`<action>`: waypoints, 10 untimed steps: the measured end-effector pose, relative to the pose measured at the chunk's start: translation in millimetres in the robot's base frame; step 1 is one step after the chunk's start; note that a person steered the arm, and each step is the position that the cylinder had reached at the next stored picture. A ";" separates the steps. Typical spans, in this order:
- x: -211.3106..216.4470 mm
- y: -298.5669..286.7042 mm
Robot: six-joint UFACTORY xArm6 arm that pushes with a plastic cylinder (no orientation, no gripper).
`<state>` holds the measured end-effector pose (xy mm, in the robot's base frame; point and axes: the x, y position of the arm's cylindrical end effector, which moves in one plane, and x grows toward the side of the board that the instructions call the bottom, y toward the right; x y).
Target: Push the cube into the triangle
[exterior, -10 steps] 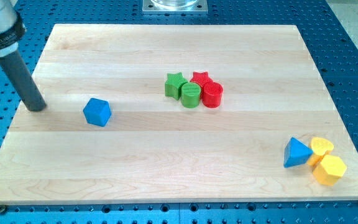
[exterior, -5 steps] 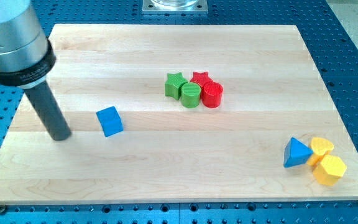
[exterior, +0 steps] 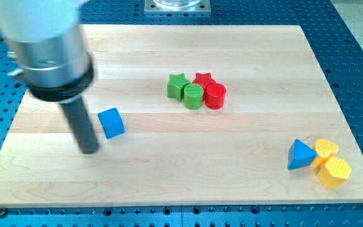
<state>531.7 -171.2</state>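
You see my tip [exterior: 90,150] resting on the wooden surface [exterior: 169,176], just left of and slightly below the blue cube [exterior: 111,122]; there is no claw, only the rod. The blue triangle [exterior: 300,155] sits far right, touching two yellow blocks [exterior: 330,163].

My tip [exterior: 91,150] down on bare board, blue cube [exterior: 111,122] just beside it, up and to the view's right. From there toward the blue triangle [exterior: 300,155], well off at the view's right, open wood all along. Two yellow blocks [exterior: 330,163] crowd the triangle's far side. Green star [exterior: 177,86], green cylinder [exterior: 193,96], red star [exterior: 203,79] and red cylinder [exterior: 215,96] bunch above that lane.
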 end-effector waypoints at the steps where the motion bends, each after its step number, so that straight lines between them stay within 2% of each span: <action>1: -40.2 1.9; 2: -50.5 76.8; 3: -45.2 104.7; 4: -46.0 27.3; 5: -80.6 4.9; 6: -103.3 36.2; 7: -52.1 34.8; 8: -28.2 103.0; 9: -24.6 178.4; 10: -8.6 284.1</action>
